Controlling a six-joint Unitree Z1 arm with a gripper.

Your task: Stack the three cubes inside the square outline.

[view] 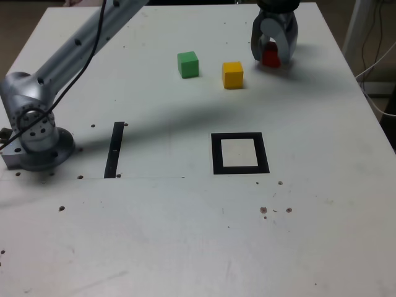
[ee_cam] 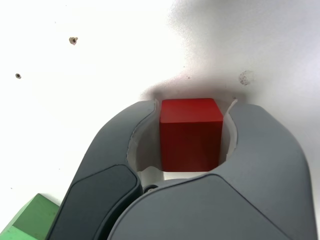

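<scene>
Gripper: and it's clenched on a block, the gripper (ee_cam: pixel 191 112) with one jaw snug against each side of the red cube (ee_cam: pixel 191 145)!
Red cube: upright between the jaws, right down by the tabletop (view: pixel 154 235), over at the far side in the exterior view; whether its base touches, I can't tell.
Yellow cube: nearest neighbour, the yellow cube (view: pixel 232 75) sits alone on the table, just to the exterior view's left of the gripper.
Green cube: next along, the green cube (view: pixel 189 65), also loose, apart from the yellow one and farther to the exterior view's left.
Square outline: the target, the black square outline (view: pixel 217 154), lies flat on the near side of all three cubes, and its pale centre is bare.
Black strip: a narrow black strip (view: pixel 114 150) lies off to the exterior view's left, no part of this play.
Score: no cube in the square, no cube on another; one in the grip, two waiting.
To go: all three placements, it seems, with red looking the likely base; it would need lifting clear and carrying over, without clipping yellow close by.
</scene>
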